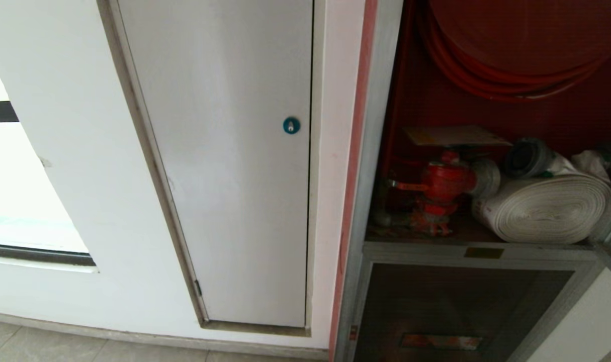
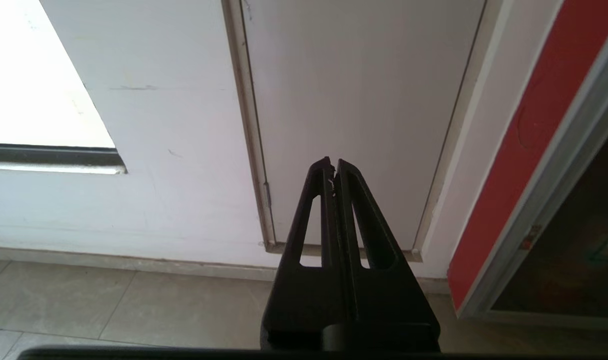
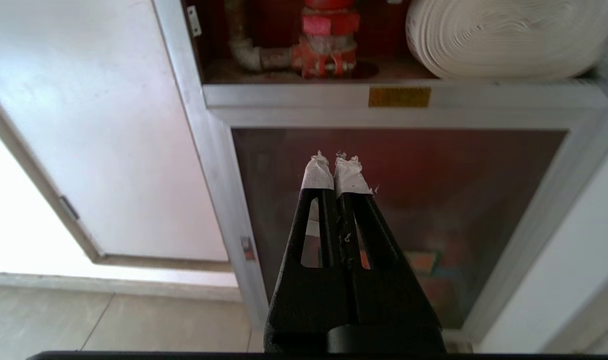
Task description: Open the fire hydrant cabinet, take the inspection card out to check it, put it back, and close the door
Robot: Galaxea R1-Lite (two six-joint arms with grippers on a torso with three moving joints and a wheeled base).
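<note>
The right gripper fills the lower middle of the right wrist view, its black fingers pressed together with nothing between them and their tips wrapped in frayed white tape. It hangs in front of the smaller dark panel at the bottom of the fire hydrant cabinet. The left gripper sits likewise in the lower middle of its own wrist view, fingers closed and empty, facing the plain white door with its round blue lock.

In the head view the cabinet takes up the right of the frame, its upper compartment standing open. The red hose reel is at the upper right, the red valve sits at centre right, and the white rolled hose lies just beside it to the right. A pale flat sheet, perhaps the inspection card, lies above the valve; its markings cannot be made out. A silver strip at the far right edge may be the door. Neither arm shows in the head view.
</note>
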